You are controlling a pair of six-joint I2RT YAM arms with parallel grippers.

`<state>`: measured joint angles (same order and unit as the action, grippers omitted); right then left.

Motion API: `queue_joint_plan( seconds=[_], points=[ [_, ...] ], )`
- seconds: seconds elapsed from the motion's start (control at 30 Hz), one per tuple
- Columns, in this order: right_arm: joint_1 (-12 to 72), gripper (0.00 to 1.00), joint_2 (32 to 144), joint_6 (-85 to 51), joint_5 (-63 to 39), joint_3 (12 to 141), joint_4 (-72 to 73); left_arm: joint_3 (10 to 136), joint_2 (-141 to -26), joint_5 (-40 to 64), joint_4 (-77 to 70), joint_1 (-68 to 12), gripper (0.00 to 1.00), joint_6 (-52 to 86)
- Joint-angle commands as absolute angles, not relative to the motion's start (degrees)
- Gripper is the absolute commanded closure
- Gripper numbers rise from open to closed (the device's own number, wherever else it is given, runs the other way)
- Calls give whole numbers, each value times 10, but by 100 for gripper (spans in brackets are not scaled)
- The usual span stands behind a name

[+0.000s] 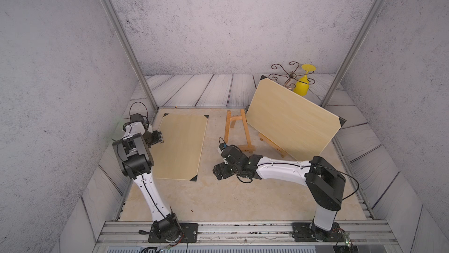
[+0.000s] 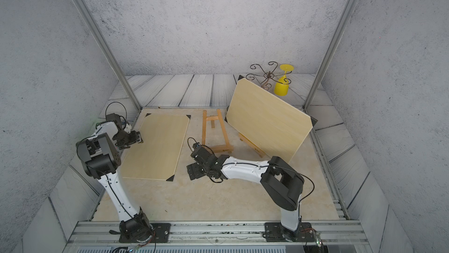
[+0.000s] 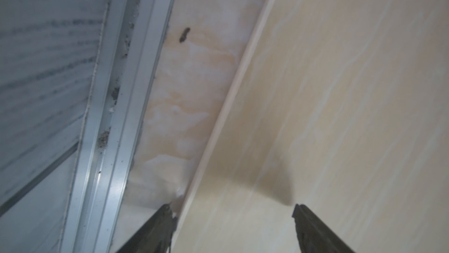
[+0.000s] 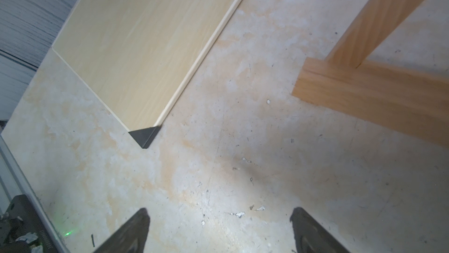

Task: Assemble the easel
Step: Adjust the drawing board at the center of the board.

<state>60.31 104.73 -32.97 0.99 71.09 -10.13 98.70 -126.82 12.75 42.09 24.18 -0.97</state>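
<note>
A small wooden easel (image 1: 237, 130) (image 2: 213, 130) lies flat mid-table; its ledge end shows in the right wrist view (image 4: 364, 86). A pale board with black corners (image 1: 181, 146) (image 2: 155, 147) lies flat to its left. A second board (image 1: 291, 120) leans tilted on another easel (image 1: 272, 143) at the right. My left gripper (image 1: 160, 137) (image 3: 233, 209) is open, its fingers either side of the flat board's (image 3: 340, 93) left edge. My right gripper (image 1: 218, 171) (image 4: 220, 213) hangs open and empty over bare table, between the flat board's near black corner (image 4: 144, 136) and the easel's ledge.
A yellow glass (image 1: 302, 86) hangs upside down from a wire rack (image 1: 289, 75) behind the tilted board. Aluminium posts (image 1: 131, 52) rise at the table's back corners. A metal rail (image 3: 116, 118) runs close along the flat board's left side.
</note>
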Motion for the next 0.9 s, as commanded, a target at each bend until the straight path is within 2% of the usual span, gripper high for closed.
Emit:
queue_joint_plan(
  seconds=[0.0,0.47,0.87],
  points=[
    [606,8,1060,-332,-4,727,-120,977,-1269,165,457,243,20,0],
    [606,7,1057,-389,-64,723,-149,807,-1150,179,435,198,19,46],
    [608,5,1164,-453,-18,855,-227,798,-1120,123,411,208,19,101]
  ],
)
